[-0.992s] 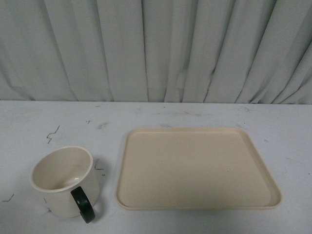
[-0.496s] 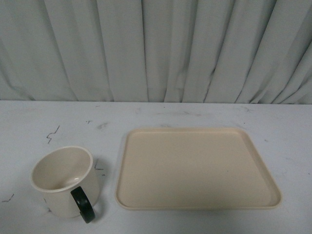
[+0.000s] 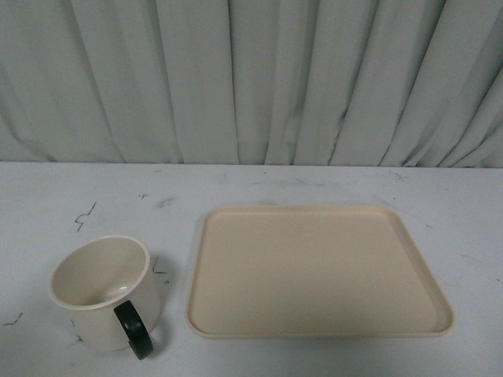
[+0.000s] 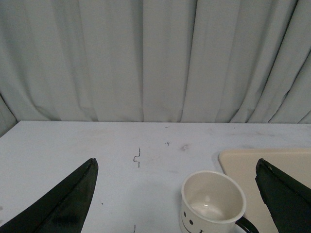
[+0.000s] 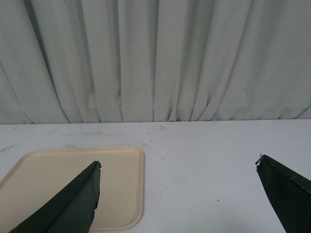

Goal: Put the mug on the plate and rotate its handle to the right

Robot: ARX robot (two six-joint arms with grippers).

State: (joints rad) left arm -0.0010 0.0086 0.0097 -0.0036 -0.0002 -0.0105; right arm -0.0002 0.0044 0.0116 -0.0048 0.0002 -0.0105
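Observation:
The cream mug [image 3: 98,302] stands upright on the white table, left of the plate [image 3: 314,271], with its black handle [image 3: 134,330] turned toward the camera. Neither arm shows in the front view. In the left wrist view the mug [image 4: 211,206] with its smiley face sits ahead of my open left gripper [image 4: 176,167], between the lines of the wide-spread fingers [image 4: 65,204], and the plate [image 4: 243,160] edge lies beside it. My right gripper [image 5: 177,165] is open over bare table, with the plate [image 5: 124,189] corner behind one finger [image 5: 73,204].
A pleated grey curtain [image 3: 251,78] closes off the far edge of the table. The white tabletop [image 3: 118,204] carries small dark scuff marks. Nothing lies on the plate.

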